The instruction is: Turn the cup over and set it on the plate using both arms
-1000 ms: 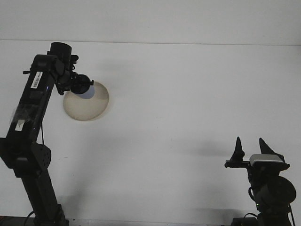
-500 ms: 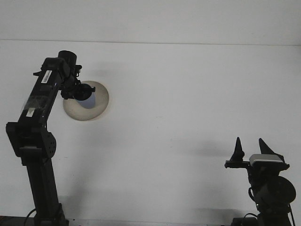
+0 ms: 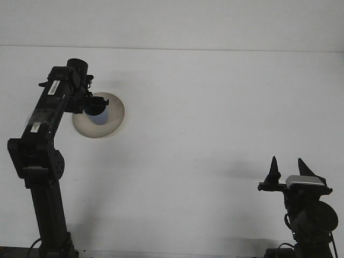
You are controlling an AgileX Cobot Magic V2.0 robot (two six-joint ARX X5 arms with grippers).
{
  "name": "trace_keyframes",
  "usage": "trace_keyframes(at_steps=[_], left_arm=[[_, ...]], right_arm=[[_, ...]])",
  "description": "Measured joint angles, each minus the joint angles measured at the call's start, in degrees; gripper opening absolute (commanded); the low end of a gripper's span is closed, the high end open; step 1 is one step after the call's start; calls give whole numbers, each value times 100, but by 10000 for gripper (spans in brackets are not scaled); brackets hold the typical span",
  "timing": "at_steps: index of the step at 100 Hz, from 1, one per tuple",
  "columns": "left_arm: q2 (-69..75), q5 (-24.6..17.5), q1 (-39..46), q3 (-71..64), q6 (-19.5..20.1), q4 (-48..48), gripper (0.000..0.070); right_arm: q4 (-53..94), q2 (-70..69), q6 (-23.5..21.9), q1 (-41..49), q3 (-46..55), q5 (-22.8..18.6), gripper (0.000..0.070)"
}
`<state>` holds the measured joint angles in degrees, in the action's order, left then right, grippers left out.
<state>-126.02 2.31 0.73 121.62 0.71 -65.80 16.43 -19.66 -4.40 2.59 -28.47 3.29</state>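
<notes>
We see the left gripper [image 3: 97,106] over the beige plate [image 3: 110,124] at the table's [image 3: 215,118] far left, its fingers hidden; a bluish cup [image 3: 104,115] shows there. The right gripper [image 3: 288,171] waits near, prongs spread, holding nothing.

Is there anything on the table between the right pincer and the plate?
No. In the front view the white table is bare between the open right pincer and the round beige plate.
</notes>
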Motion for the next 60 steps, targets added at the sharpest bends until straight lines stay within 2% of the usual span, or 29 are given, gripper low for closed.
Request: trace_keyframes(at_steps=[28,60], left_arm=[[295,0,90,236,-11,-275,429],[1532,-17,103,382,-72,-391,429]], right_arm=[[0,0,0,0,0,0,485],[4,0,0,0,0,0,485]])
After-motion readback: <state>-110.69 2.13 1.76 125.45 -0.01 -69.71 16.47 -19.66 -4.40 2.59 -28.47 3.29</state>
